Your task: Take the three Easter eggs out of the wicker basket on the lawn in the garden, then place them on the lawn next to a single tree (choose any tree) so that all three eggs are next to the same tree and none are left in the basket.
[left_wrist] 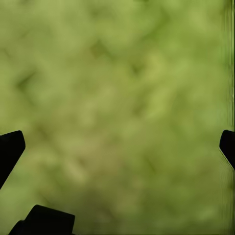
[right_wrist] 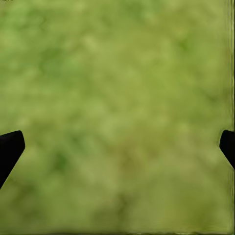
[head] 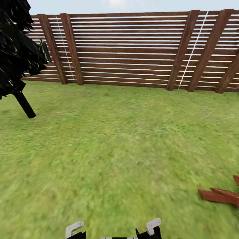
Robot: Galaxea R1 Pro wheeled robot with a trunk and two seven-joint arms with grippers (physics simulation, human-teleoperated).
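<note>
The lawn (head: pixel 119 142) stretches ahead as flat green grass in the head view. The three Easter eggs and the wicker basket are out of view. In the left wrist view my left gripper (left_wrist: pixel 118 147) is open, its dark fingertips (left_wrist: pixel 10 149) far apart over blurred grass with nothing between them. The right wrist view has my right gripper (right_wrist: pixel 118 147) open the same way, with only grass between its fingertips (right_wrist: pixel 10 149).
A brown horizontal-slat fence (head: pixel 132 49) closes the far side of the garden. A dark thin-trunked tree (head: pixel 16 56) with black foliage stands at the far left. Reddish wooden pieces (head: pixel 220 196) lie at the lower right. White brackets of my arms (head: pixel 74 228) show at the bottom edge.
</note>
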